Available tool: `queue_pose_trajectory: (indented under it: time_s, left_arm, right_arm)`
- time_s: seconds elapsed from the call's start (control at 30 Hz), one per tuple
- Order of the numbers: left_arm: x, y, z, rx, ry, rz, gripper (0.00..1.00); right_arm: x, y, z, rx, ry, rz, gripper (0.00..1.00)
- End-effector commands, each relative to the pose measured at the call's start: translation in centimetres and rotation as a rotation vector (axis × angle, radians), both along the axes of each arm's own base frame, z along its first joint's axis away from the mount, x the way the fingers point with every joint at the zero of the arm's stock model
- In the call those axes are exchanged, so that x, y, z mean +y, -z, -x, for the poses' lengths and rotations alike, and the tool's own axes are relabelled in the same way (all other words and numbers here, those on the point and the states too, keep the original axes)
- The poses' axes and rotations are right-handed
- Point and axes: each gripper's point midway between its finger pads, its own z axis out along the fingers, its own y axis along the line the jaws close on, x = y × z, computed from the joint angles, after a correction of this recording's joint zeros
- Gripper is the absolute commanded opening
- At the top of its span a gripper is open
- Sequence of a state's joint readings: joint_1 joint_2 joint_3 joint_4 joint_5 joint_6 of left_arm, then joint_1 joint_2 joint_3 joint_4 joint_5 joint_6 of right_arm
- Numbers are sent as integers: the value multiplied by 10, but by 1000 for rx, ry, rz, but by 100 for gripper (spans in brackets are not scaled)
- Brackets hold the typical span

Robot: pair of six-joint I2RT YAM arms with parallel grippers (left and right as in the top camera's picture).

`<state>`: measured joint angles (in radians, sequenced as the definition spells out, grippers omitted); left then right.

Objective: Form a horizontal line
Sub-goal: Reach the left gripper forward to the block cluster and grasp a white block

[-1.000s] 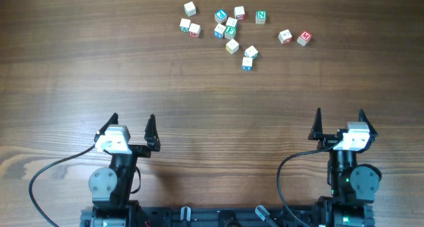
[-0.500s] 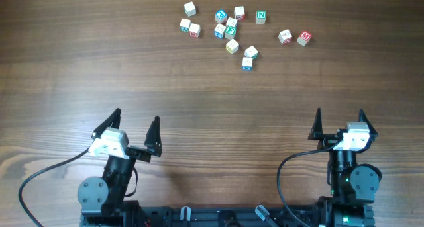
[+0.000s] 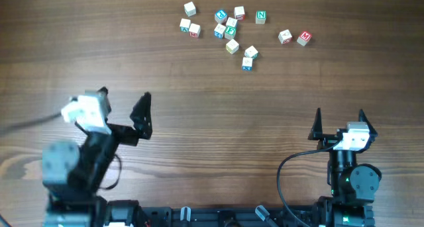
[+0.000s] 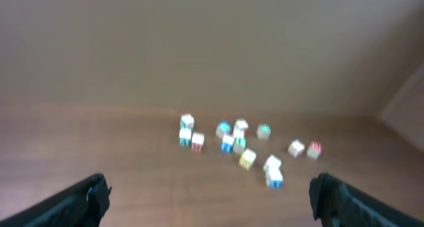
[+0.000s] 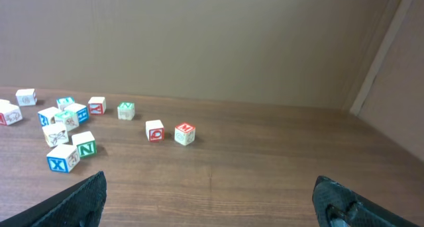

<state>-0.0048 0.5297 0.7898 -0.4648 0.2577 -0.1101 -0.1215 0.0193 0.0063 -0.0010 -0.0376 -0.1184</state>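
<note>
Both wide open, the left claw (image 3: 124, 94) and right claw (image 3: 339, 113) sit well apart from the scattered letter cubes (image 3: 230, 32).

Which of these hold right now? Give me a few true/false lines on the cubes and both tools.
1. The left tool and the right tool are both open and empty. True.
2. Three blocks already form a touching straight row. False: the cubes lie loosely scattered at the far side of the table, with no neat row.
3. A green letter block sits right beside the right tool. False: the green N cube lies far from it, among the scatter.
4. The red M cube is the rightmost one in the overhead view. True.
</note>
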Motion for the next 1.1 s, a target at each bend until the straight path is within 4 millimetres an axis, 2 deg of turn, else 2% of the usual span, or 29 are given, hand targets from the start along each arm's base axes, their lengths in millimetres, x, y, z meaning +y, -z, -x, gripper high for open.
queue_pose_trajectory:
  time_s: [0.0, 0.13, 0.23, 0.3, 0.4, 0.5, 0.67, 0.73, 0.83, 1.0, 1.07]
  left_arm:
    - [-8, -34, -7, 73, 44, 11, 100]
    - [-10, -32, -12, 100, 55, 15, 100]
    - [-13, -42, -15, 63, 67, 46, 100]
    - [-14, -43, -22, 61, 71, 47, 100]
    - [-18, -45, -44, 85, 94, 54, 100]
    - [-21, -51, -86, 171, 105, 82, 100]
    - [-50, -38, -134, 294, 219, 110, 100]
    - [-62, -30, -144, 320, 242, 104, 100]
    - [-70, -24, -157, 314, 220, 74, 100]
    - [-76, -53, -175, 170, 200, 85, 100]
    - [-78, -57, -185, 154, 196, 111, 98]
  right_arm:
    - [1, -1, 0, -4, -9, 12, 99]
    - [1, -1, 0, -4, -9, 12, 100]
    - [1, -1, 0, -4, -9, 13, 100]
    - [1, -1, 0, -4, -9, 13, 100]
    - [1, -1, 0, -4, -9, 13, 100]
    - [1, -1, 0, -4, -9, 13, 100]
    - [1, -1, 0, -4, -9, 13, 100]
    - [1, -1, 0, -4, -9, 13, 100]
    - [1, -1, 0, -4, -9, 13, 100]
    - [1, -1, 0, -4, -9, 13, 100]
    - [1, -1, 0, -4, -9, 13, 100]
